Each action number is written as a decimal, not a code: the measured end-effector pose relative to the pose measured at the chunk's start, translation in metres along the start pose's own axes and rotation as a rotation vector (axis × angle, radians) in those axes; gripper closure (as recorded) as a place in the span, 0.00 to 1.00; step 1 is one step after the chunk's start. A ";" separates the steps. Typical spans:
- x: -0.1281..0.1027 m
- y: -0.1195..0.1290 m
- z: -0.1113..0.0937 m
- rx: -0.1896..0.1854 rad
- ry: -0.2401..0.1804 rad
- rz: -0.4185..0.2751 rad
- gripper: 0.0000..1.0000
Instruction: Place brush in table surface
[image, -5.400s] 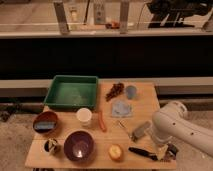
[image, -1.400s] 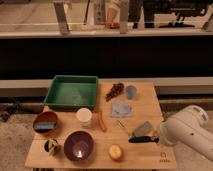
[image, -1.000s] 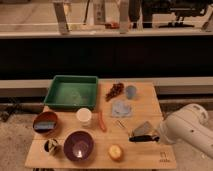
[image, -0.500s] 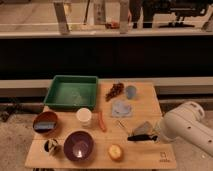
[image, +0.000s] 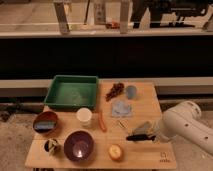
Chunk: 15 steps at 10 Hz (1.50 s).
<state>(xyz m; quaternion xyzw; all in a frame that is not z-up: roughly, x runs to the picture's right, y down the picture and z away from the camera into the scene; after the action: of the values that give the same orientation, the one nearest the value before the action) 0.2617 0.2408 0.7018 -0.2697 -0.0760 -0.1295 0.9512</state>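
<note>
Tool (image: 151, 135): at the tip of the smooth, rounded white arm (image: 182, 127), low over the right front of the desk (image: 150, 156). It is closed on the right end of the brush (image: 136, 137).

Brush: one, slim, black, level, pointing left, between the block and the desk's front edge. Whether it touches the wood cannot be told.

Block (image: 143, 127): one, grey, rectangular, just behind the brush.

Desk: one flat rectangular top, pale tan wood.

Further left:
- Fruit (image: 115, 152): one, round, yellow-orange, near the front edge.
- Stick (image: 102, 121): one, thin, orange-red.
- Cloth (image: 121, 108): one, blue-grey, crumpled.
- Grapes (image: 115, 90): one dark bunch, at the back.
- Cups: two. A grey cup (image: 131, 91) sits beside the grapes, and a white cup (image: 84, 116) sits just left of the stick.
- Bowls: two. The purple bowl (image: 72, 142) is glossy. The brown bowl (image: 45, 115) has something blue inside.
- Small dark-and-pale item (image: 51, 146): one, at the left front corner, kind unclear.
- Tray (image: 73, 77): one, green, rectangular, shallow-walled, at the back left.
</note>
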 end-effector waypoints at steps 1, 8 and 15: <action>0.011 0.011 0.009 0.001 -0.004 0.006 1.00; 0.016 0.056 0.052 -0.034 -0.089 -0.025 0.88; -0.031 0.053 0.065 -0.014 -0.145 -0.205 0.21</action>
<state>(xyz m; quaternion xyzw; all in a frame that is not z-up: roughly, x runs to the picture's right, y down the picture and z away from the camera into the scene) 0.2424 0.3253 0.7235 -0.2759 -0.1706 -0.2067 0.9231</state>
